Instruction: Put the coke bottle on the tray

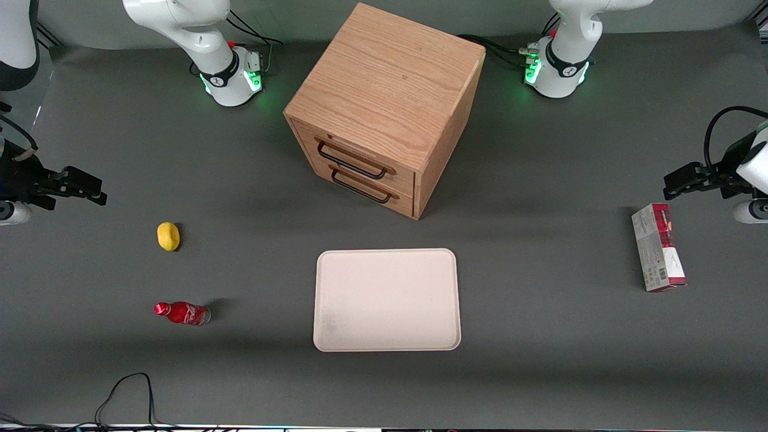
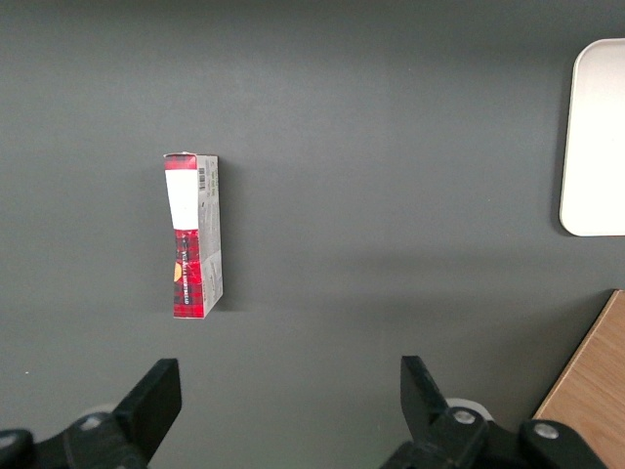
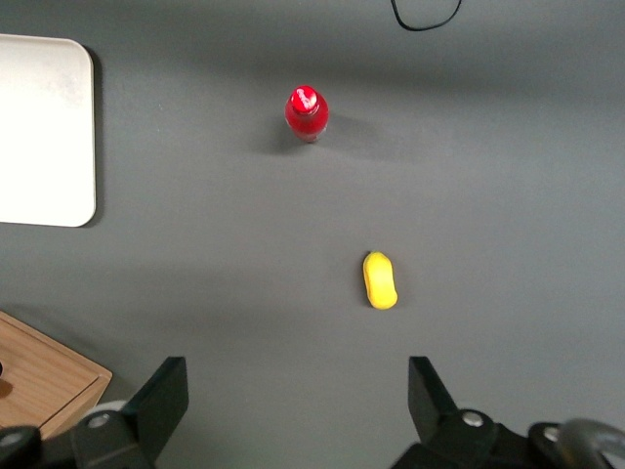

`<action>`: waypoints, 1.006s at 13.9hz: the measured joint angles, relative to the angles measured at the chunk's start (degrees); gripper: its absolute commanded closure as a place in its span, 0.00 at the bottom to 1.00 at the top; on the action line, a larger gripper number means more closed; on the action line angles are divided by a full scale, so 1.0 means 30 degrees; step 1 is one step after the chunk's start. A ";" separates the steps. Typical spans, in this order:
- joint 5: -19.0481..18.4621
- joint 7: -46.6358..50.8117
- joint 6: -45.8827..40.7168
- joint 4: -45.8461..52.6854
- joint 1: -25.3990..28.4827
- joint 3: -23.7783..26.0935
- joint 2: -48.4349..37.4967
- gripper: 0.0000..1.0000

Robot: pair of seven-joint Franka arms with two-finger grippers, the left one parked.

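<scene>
The fingers (image 3: 171, 391) of the right arm's gripper (image 3: 298, 396) stand wide apart with nothing between them, and the gripper hangs high over the worktop (image 1: 540, 336) at the working arm's end, farther from the front camera than the lemon (image 1: 168, 236). Judged from that pose, it is parked in a ready stance: spread fingers and a downward-looking wrist camera give it a full sight of the lemon and the coke bottle (image 1: 182, 313) before any reach begins, and no step of the task is yet done.

The coke bottle stands upright on the worktop, nearer the front camera than the lemon and well apart from it. In the wrist view its red cap (image 3: 306, 101) points straight at the lens, so only the top and shoulders show, which suggests a grasp from above around the neck or body. It is a small red bottle with a white script label and a clear base, narrow and probably easy to tip.

The tray (image 1: 444, 336), cream-white with rounded corners and a low rim, lies flat toward the middle of the worktop, well apart from the lemon and sideways of the bottle, with nothing on it. The wooden drawer cabinet (image 1: 384, 90) sits farther from the front camera than the tray.
</scene>
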 measured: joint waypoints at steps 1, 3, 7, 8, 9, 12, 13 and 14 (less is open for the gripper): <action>0.0000 0.0002 0.0119 0.0419 0.0000 0.0004 0.0307 0.00; 0.0000 0.0001 0.0116 0.2067 0.0001 0.0031 0.1493 0.00; 0.0001 0.0002 0.0046 0.5982 0.0001 0.0214 0.4796 0.00; 0.0001 0.0002 -0.0114 0.6981 -0.0001 0.0307 0.5667 0.00; 0.0001 0.0002 -0.0504 0.8077 -0.0004 0.0401 0.6584 0.00; 0.0001 0.0001 -0.1233 1.0565 -0.0054 0.0595 0.8682 0.00; 0.0000 0.0002 -0.1271 1.0979 -0.0124 0.0630 0.9053 0.00; 0.0000 0.0002 -0.1287 1.1238 -0.0210 0.0675 0.9255 0.00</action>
